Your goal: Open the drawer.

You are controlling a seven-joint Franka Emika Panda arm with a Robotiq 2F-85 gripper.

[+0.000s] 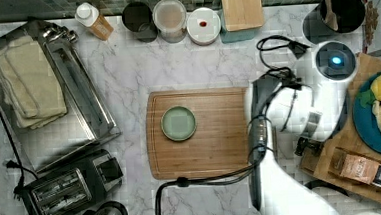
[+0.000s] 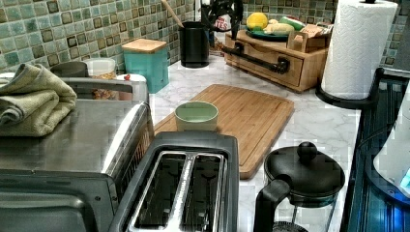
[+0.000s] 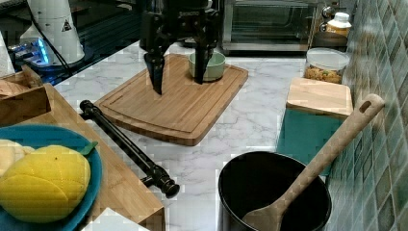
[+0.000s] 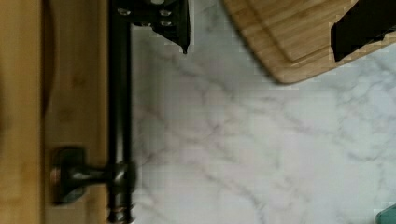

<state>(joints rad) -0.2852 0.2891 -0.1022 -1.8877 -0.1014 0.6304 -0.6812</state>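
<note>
The drawer [image 2: 295, 67] is a light-wood front under a wooden stand, and in the left view it sits flush with the stand. Its long black bar handle [image 3: 126, 144] runs along the front, also seen as handle [image 4: 119, 93]. My gripper [image 3: 178, 72] hangs open above the marble counter, between the handle and the cutting board [image 3: 178, 103]. Its two black fingers point down with nothing between them. In the wrist view, my gripper [image 4: 266, 32] has one fingertip [image 4: 175, 25] close beside the bar, without touching it.
A green bowl [image 1: 178, 123] sits on the cutting board. On the drawer's stand lies a blue plate [image 3: 94, 168] of fruit. A black pot [image 3: 274, 197] with a wooden spoon, a teal box [image 3: 312, 125], a paper towel roll [image 2: 355, 48] and a toaster [image 2: 188, 188] stand around.
</note>
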